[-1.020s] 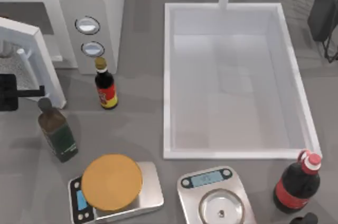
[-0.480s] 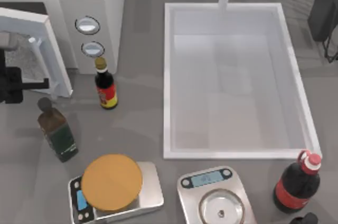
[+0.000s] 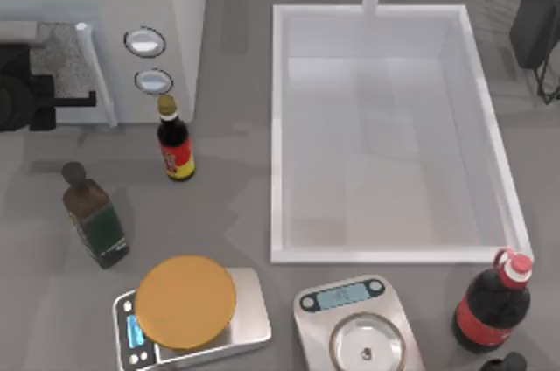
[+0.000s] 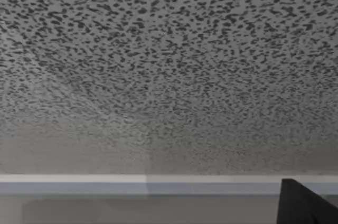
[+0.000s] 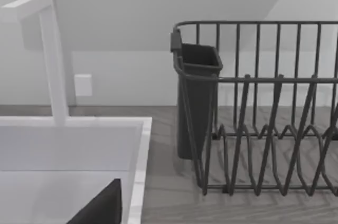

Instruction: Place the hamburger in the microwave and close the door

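A grey table backs onto a pale wall, with the microwave at its far left corner. The door lies nearly flush with the front, its speckled mesh window filling the left wrist view, its white bar handle beside the dials. The hamburger is out of sight, presumably behind the door. The door looks stiff and light on its hinge; a flat push on the window or handle should seat it. The left gripper rests against the door, and whether its fingers are spread I cannot tell. The right arm is parked by the dish rack. The sauce bottle and cola bottle carry labels, none legible.
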{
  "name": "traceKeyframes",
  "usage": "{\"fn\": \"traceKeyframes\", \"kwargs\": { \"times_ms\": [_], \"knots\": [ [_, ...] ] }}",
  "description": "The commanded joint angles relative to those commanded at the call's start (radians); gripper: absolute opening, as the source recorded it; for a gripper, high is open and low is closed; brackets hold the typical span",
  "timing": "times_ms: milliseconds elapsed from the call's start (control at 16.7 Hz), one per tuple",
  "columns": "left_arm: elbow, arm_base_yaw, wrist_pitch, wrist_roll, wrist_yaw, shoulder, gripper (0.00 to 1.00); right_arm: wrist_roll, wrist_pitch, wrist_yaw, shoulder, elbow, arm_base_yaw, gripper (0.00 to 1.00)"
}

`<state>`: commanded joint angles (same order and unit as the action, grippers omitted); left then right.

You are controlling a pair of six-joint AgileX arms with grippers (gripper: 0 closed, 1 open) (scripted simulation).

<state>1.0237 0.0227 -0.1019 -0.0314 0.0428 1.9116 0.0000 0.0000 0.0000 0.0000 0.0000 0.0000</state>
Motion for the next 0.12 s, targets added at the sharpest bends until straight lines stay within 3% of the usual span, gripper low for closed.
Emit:
{"fn": "traceKeyframes", "kwargs": {
  "times_ms": [120],
  "knots": [
    [0.016,-0.003,0.003,0.002,-0.002,0.017,0.0,0.0,0.0,0.0,0.0,0.0,0.0,1.0]
  ]
}}
